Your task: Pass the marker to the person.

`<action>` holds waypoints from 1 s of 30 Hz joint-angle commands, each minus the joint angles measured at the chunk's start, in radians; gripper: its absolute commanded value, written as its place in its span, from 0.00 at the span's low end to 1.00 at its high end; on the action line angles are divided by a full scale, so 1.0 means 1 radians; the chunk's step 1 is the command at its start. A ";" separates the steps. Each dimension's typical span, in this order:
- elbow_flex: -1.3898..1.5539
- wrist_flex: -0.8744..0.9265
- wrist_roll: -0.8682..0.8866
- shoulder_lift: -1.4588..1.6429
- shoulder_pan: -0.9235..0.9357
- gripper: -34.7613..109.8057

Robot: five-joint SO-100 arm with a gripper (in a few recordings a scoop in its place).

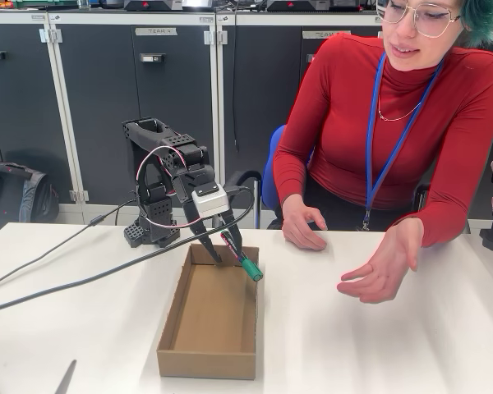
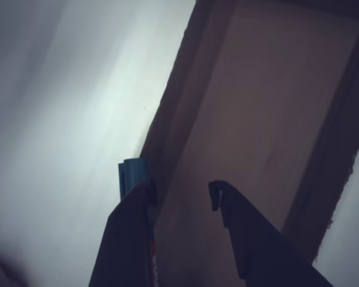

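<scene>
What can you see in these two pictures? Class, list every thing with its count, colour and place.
marker: one, black with green cap, at the box's far right corner
cardboard box: one, brown, open, on the table centre
table: one, white
cables: two, black, across the table's left
cabinets: dark grey, behind
bag: one, black, floor, far left
person: one, red top, blue lanyard, seated behind table; open hand held out, palm up
gripper: one, black, part open, empty

The black arm (image 1: 168, 176) folds forward and down, its pincer (image 1: 222, 246) pointing downward with a gap between the jaws. The person's open hand (image 1: 384, 271) is held out palm-up; their other hand (image 1: 302, 223) rests curled.
</scene>
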 commanded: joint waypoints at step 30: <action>-0.256 0.577 0.184 0.026 -0.202 0.38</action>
